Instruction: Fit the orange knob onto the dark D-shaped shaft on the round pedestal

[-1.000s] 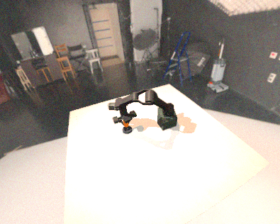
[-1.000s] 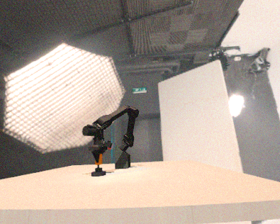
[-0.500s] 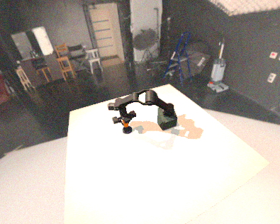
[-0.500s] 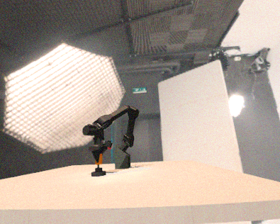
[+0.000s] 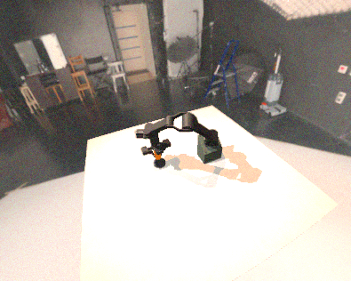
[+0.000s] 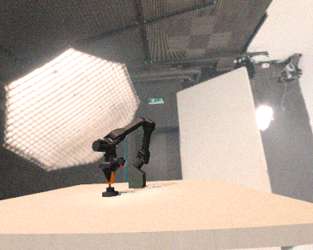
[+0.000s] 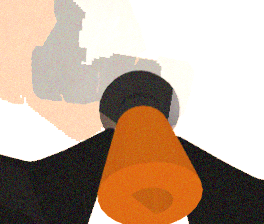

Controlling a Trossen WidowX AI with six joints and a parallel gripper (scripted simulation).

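Observation:
The orange knob [image 5: 157, 156] [image 6: 111, 178] [image 7: 145, 142] is upright between the fingers of my gripper [image 5: 157, 153] [image 6: 109, 175] [image 7: 144, 150], which is shut on it. The round dark pedestal [image 5: 159, 164] [image 6: 109, 194] [image 7: 133, 85] stands on the table directly under the knob. In the exterior view a short thin piece of the dark shaft [image 6: 110, 186] shows between the knob's lower end and the pedestal, so the knob is above the pedestal and not against it. Whether the shaft's tip is inside the hole is hidden. The shaft's flat side cannot be seen.
The arm's dark green base block [image 5: 209, 151] [image 6: 137, 178] stands on the pale table [image 5: 188, 231] [image 6: 168, 214], behind the pedestal in the exterior view. The arm arches from it to the knob. Shadows and peach patches lie around the base and pedestal.

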